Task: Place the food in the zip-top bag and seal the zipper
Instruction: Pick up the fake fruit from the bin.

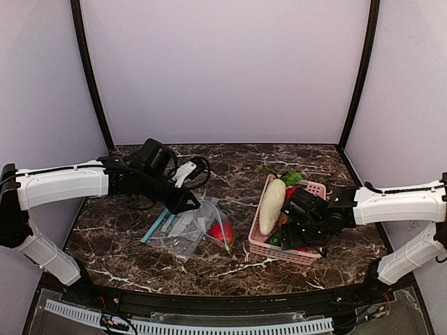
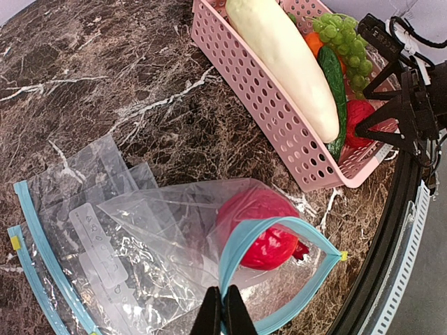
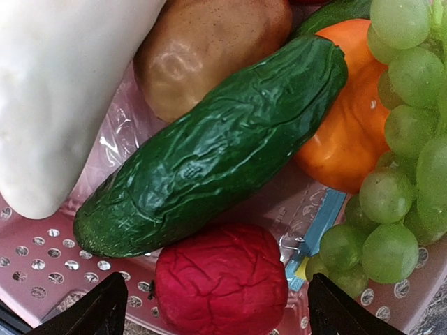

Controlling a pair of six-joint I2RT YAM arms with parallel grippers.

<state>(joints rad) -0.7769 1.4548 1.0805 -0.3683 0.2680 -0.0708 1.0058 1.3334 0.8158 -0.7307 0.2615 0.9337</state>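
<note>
Three lilac walls [image 1: 223,70], marbled bench [image 1: 237,167] | radish [image 1: 271,207] crowds basket [image 1: 283,252] | your left end effector [image 2: 223,314] pinches zip-top bag [image 2: 140,230], right end effector [image 3: 216,296] spread apart

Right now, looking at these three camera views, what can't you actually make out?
- Top view: the right arm largely covers the cucumber and the red fruit in the basket.
- Right wrist view: the bottom edge cuts off the right hand; only its fingertips show.
- Left wrist view: the left hand is cut off likewise, and how much of the zipper it pinches is hidden.
</note>
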